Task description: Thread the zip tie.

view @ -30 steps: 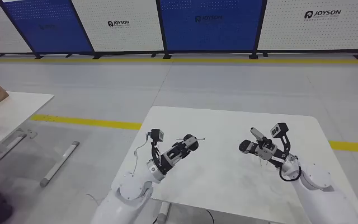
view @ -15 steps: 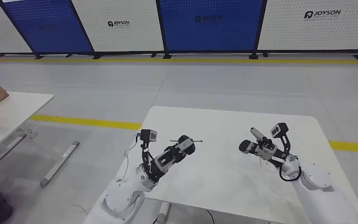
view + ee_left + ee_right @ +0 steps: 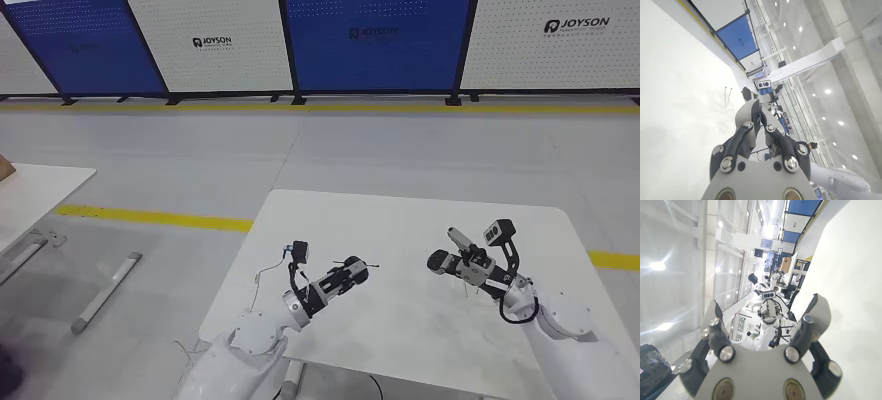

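My left gripper (image 3: 350,270) hangs over the front left part of the white table (image 3: 400,215), shut on a thin black zip tie (image 3: 360,265) that sticks out sideways from the fingertips. In the left wrist view the gripper (image 3: 757,108) has its two fingers pressed together. Off to the right my right gripper (image 3: 447,251) is held above the table, open with nothing in it. It faces the left one across a gap. In the right wrist view the gripper (image 3: 766,307) has its fingers spread wide, and between them, farther off, is the left arm's gripper (image 3: 768,311).
Two more thin black zip ties (image 3: 727,96) lie side by side on the table just below the right gripper. The table's front edge (image 3: 330,365) runs close under the left arm. Grey floor with a yellow line (image 3: 150,217) lies beyond the table.
The left arm swung left, then back; its gripper with the zip tie now sits slightly farther right and nearer the front edge. The right arm has not moved.
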Tool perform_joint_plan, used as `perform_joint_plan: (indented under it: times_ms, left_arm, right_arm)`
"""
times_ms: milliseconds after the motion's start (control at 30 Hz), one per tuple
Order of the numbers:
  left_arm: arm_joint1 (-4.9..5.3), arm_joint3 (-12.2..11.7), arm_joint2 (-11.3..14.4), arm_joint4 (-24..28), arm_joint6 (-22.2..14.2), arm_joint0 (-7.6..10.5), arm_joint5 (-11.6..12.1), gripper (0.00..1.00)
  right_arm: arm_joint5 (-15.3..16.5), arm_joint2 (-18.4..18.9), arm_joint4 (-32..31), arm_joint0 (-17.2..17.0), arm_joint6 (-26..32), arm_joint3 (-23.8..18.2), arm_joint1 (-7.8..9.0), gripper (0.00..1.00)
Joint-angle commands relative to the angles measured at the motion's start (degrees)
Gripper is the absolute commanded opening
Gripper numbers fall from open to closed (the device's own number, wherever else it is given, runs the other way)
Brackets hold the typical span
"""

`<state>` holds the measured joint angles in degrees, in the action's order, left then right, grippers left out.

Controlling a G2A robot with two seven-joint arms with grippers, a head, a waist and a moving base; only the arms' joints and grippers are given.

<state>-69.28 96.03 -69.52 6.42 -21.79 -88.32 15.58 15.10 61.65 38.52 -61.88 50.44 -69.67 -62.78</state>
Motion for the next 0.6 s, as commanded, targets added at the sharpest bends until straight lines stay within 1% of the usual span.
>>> perform_joint_plan:
  times_ms: [0,67,100,267,333,467,500,567]
  left_arm:
    - [-0.25,-2.0,1.5,0.1,0.6,1.24,-0.9,0.0]
    - [-0.49,-3.8,2.9,-0.2,0.9,2.58,-1.2,0.0]
    - [-0.58,-4.3,3.2,0.3,1.0,2.94,-1.3,0.0]
    - [-0.6,-4.4,3.4,0.5,1.0,3.03,-1.3,0.0]
    - [-0.6,-4.4,3.4,0.5,1.0,3.03,-1.3,0.0]
    - [-0.6,-4.4,3.4,0.5,1.0,3.03,-1.3,0.0]
    - [-0.6,-4.4,3.4,0.5,1.0,3.03,-1.3,0.0]
    - [-0.6,-4.4,3.4,0.5,1.0,3.03,-1.3,0.0]
  right_arm:
    - [0.0,0.0,0.0,0.0,0.0,0.0,0.0,1.0]
    - [0.0,0.0,0.0,0.0,0.0,0.0,0.0,1.0]
    - [0.0,0.0,0.0,0.0,0.0,0.0,0.0,1.0]
    - [0.0,0.0,0.0,0.0,0.0,0.0,0.0,1.0]
    - [-0.3,-0.3,-1.4,-0.3,-1.0,-1.0,-0.05,1.0]
    - [-3.3,-0.2,-5.7,-0.3,-0.7,-3.9,0.22,1.0]
    - [-4.1,0.1,-8.2,0.1,-0.2,-4.5,0.5,1.0]
    - [-6.8,1.7,-13.6,0.4,0.9,-6.3,1.32,1.0]
